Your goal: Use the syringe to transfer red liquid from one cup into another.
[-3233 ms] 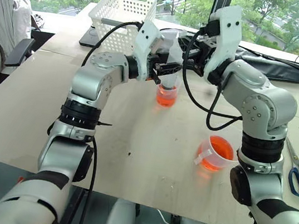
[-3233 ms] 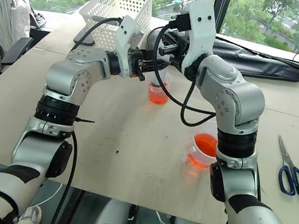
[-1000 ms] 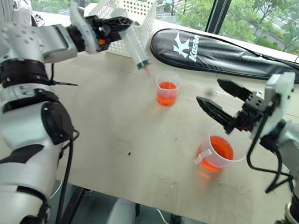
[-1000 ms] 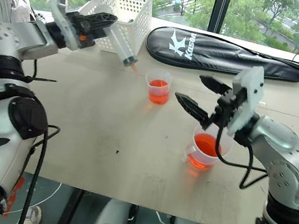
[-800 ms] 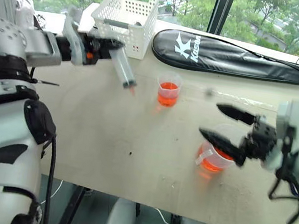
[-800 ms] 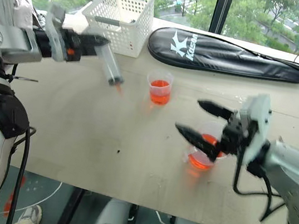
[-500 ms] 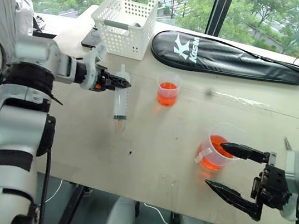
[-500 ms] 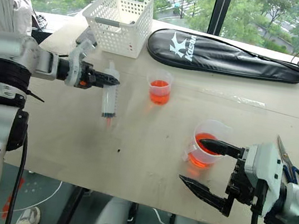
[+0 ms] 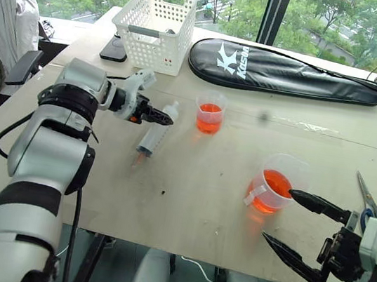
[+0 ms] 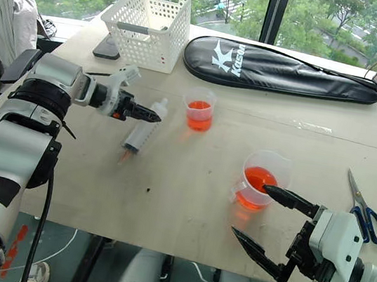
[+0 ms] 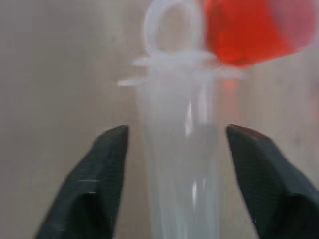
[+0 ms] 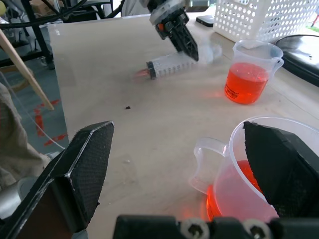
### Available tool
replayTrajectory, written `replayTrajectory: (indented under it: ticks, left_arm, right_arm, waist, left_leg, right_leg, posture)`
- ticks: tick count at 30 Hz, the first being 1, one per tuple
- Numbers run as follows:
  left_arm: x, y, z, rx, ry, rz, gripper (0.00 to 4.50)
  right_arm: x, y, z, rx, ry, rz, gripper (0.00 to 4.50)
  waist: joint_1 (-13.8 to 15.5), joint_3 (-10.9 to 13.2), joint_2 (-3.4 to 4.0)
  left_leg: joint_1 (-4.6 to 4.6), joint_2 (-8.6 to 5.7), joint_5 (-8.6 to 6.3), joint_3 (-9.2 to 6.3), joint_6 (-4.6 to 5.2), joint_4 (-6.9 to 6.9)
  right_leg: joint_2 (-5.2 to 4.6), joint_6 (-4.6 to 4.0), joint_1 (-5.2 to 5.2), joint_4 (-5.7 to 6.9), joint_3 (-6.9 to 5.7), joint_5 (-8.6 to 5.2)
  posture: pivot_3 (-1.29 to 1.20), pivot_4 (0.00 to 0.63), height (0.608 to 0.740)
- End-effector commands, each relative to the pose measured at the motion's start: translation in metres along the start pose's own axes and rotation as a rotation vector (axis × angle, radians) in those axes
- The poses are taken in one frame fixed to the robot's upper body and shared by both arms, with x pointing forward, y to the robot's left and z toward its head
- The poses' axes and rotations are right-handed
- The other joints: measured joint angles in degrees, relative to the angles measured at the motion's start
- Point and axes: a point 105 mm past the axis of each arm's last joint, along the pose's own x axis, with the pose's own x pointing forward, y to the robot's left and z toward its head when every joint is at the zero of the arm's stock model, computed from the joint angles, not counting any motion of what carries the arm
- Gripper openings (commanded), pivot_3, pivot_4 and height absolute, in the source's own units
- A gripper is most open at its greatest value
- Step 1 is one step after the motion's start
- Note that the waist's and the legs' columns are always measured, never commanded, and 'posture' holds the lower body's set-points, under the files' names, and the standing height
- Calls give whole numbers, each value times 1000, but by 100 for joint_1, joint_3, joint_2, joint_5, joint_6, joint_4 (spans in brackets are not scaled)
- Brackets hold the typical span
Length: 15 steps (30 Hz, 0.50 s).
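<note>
Since a second ago my left arm has come down and the syringe [image 9: 154, 133] now lies on the worktop [image 9: 195, 192], tip toward me, beside the small cup [image 9: 210, 112] of red liquid [image 9: 209, 118]. My left fingers [image 11: 99, 184] are spread on either side of its barrel, near the plunger end, with gaps showing. My right fingers [image 9: 295, 260] have drawn back to the near edge and stand wide apart, just beside the handled measuring cup [image 9: 276, 184].

We see silver-grey arm shells with black joint bands, a black cable, and tapered black fingers [image 10: 274, 193] on each claw.
</note>
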Motion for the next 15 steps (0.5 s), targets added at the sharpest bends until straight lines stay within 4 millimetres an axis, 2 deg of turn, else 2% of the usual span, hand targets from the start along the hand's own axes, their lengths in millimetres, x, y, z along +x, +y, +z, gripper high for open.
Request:
replayTrajectory:
  ticks: [1,5,8,11,15]
  left_arm:
    - [-12,0,9,0,-53,3,4471]
    - [-32,-9,26,3,-190,-35,4471]
    - [-50,-20,44,207,-461,-14,4471]
    - [-66,-37,42,316,-630,-4,4471]
    - [-79,-73,18,468,-758,-117,4471]
  right_arm:
    - [1,9,10,-35,-51,19,4500]
    - [-3,6,9,-35,-33,-20,4500]
    - [-9,-1,8,-16,-34,-81,4500]
    - [-20,-9,4,-3,-27,-134,4500]
    - [-49,-18,-12,11,57,-190,4500]
  waist:
    - [23,1,-5]
    - [40,2,-11]
    - [39,-2,-3]
    - [44,-3,-5]
    - [81,-3,-5]
  left_leg:
    - [-4,0,0,-2,0,3]
    - [-9,0,0,-5,0,6]
    - [-7,0,0,-6,-1,5]
    - [-2,3,0,-5,-1,5]
    - [8,2,0,-9,-2,10]
  right_leg:
    - [-1,0,0,-1,-3,0]
    - [-5,0,2,-6,-8,0]
    - [-11,0,4,-4,-10,0]
    - [-13,0,7,0,-9,1]
    - [-14,0,28,-7,-15,1]
  posture:
    - [0,150,724]
    - [0,150,724]
    - [0,150,724]
    - [0,150,724]
    - [0,150,724]
